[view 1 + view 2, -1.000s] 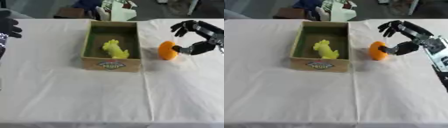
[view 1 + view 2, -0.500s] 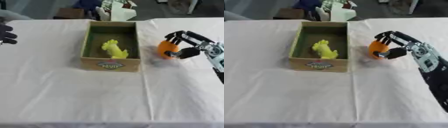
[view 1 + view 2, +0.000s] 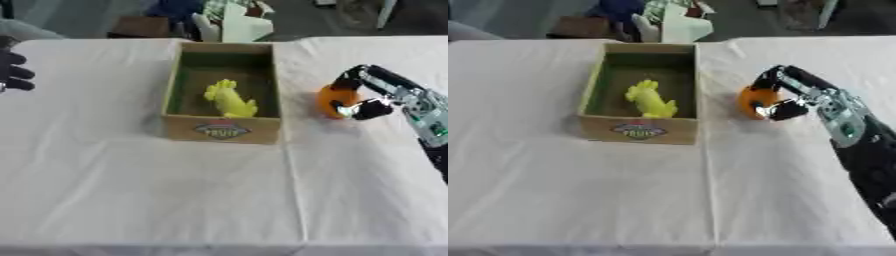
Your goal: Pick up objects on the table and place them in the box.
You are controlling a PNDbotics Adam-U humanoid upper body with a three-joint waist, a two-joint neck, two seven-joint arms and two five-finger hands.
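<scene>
Where the white cloth lies at the box's three o'clock, I've got a round orange ball [image 3: 754, 101], my right hand [image 3: 785, 97] curled round it. Box [image 3: 222, 131] holds a yellow toy [image 3: 229, 98]. Left hand [image 3: 12, 72] at nine o'clock, fingers unclear.

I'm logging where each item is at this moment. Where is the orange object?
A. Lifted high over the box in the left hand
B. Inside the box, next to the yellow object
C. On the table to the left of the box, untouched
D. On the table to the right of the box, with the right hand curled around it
D. The orange object sits on the white table right of the box, with the right hand curled around it; only the yellow object lies in the box.
</scene>
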